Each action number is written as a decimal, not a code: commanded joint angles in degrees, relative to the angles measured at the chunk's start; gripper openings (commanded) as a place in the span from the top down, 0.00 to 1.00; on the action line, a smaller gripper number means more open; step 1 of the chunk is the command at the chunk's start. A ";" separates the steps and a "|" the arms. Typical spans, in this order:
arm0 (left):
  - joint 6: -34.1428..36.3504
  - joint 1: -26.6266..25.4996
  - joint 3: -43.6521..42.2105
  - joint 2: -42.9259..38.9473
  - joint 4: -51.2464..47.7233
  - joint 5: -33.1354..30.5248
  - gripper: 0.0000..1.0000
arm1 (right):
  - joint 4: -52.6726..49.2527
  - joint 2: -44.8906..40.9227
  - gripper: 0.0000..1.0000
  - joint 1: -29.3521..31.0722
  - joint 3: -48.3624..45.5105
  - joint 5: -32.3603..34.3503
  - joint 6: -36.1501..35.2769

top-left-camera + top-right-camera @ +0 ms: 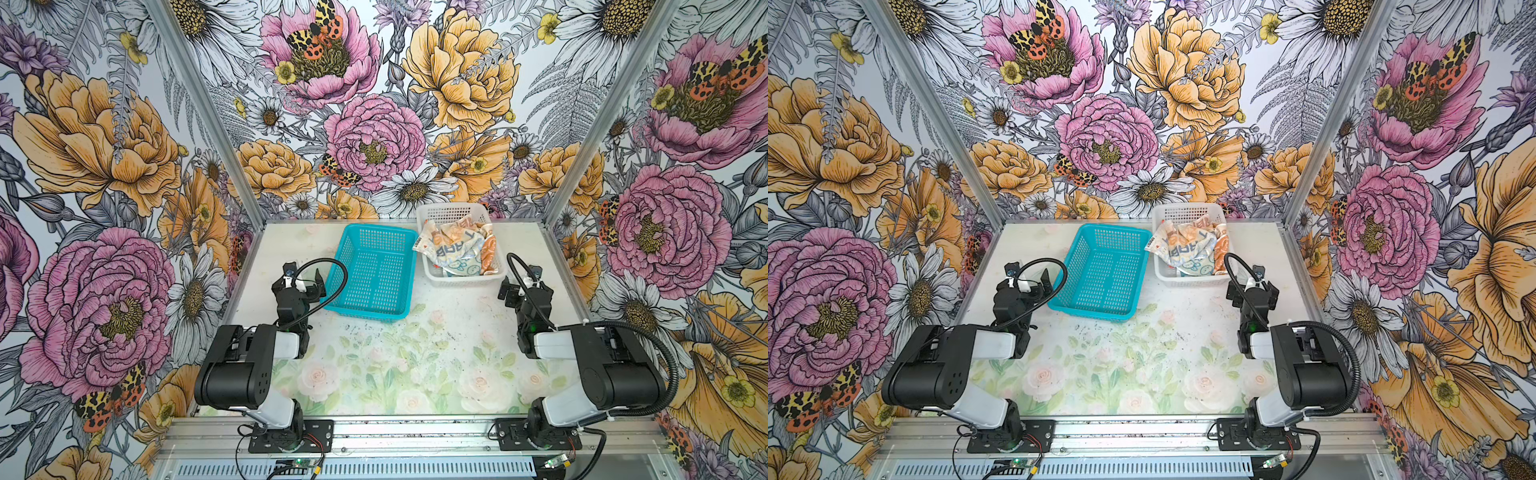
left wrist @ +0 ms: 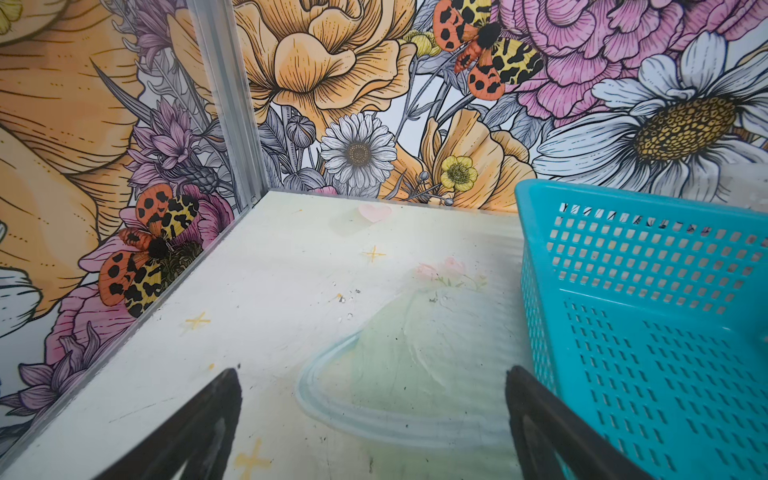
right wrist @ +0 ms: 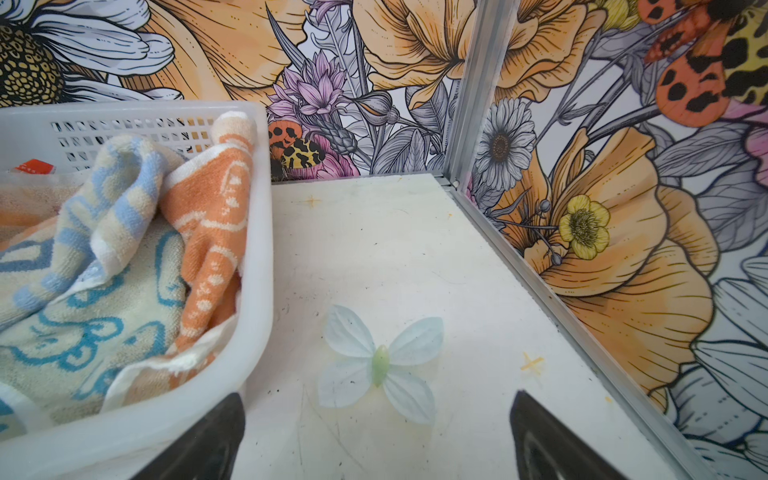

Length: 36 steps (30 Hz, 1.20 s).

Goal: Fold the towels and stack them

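- Your left gripper (image 2: pixel 370 374) stands spread and empty, the teal basket (image 2: pixel 536 316) wall just beside one finger.
- Your right gripper (image 3: pixel 378 395) is likewise spread, empty, next to the white basket (image 3: pixel 258 249).
- Farther back, the towels (image 1: pixel 457 249) lie crumpled inside that white basket.
- Its wall hides their lower folds from you.

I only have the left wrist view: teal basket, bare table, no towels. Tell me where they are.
Observer: Three towels lie crumpled in a white mesh basket, just right of the teal basket in a top view.
Operator: Report the top one.
Observer: The striped towel drapes over the cream towel; the orange towel bunches against a side wall.
Operator: Give me the right arm.
Observer: The right gripper sits beside that basket, jaws open, empty.
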 commanded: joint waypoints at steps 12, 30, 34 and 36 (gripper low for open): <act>-3.29 2.63 -0.76 -2.88 -3.49 0.02 0.01 | 0.92 0.42 0.00 0.39 1.18 -1.16 -0.70; -6.43 -5.60 7.83 -30.98 -44.02 -27.21 0.01 | -29.59 -16.57 0.01 4.53 9.89 9.23 5.90; -13.08 -7.69 13.61 -31.55 -54.30 -26.01 0.01 | -41.08 -16.32 0.01 5.54 16.55 9.16 8.14; -17.56 -8.16 17.11 -30.03 -59.30 -23.91 0.01 | -46.70 -15.88 0.01 6.93 20.64 9.15 8.36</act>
